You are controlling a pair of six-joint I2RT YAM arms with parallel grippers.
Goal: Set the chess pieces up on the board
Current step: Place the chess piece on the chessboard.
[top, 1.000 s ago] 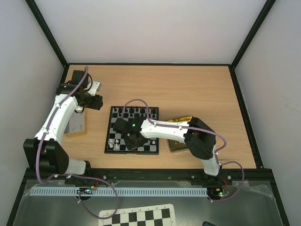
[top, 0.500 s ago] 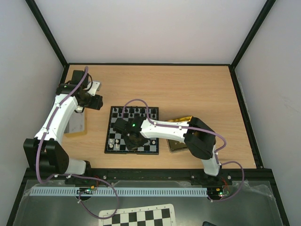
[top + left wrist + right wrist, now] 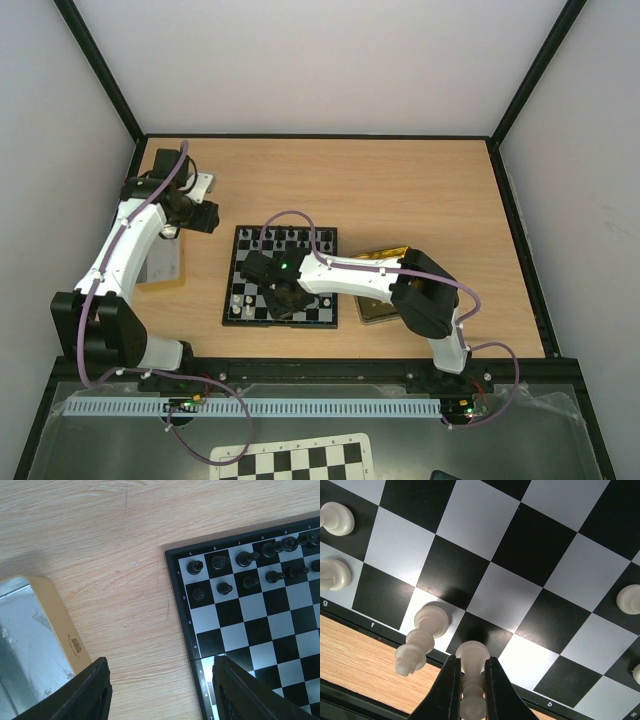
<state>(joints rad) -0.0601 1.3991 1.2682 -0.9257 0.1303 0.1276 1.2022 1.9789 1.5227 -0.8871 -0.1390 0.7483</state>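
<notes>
1. Two fingers of the right gripper (image 3: 471, 661) pinch a white piece (image 3: 472, 652) over the board (image 3: 545, 570), at its edge row: the placing step.
2. A second piece (image 3: 422, 635) stands just left of the gripper, so the next move should be to lower straight, then release.
3. The left gripper (image 3: 160, 695) hangs half-open and empty.

Both arms are built of white shells joined by black joint housings, each trailed by a looping lilac cable (image 3: 292, 213). The left arm (image 3: 125, 250) stands left of the board (image 3: 229, 285), the right arm (image 3: 360, 275) right of it, with a green light (image 3: 283, 266) on its wrist. The left gripper (image 3: 160, 700) has broad matte-black fingers (image 3: 92, 692); the right gripper (image 3: 471, 662) has slim black ones.
</notes>
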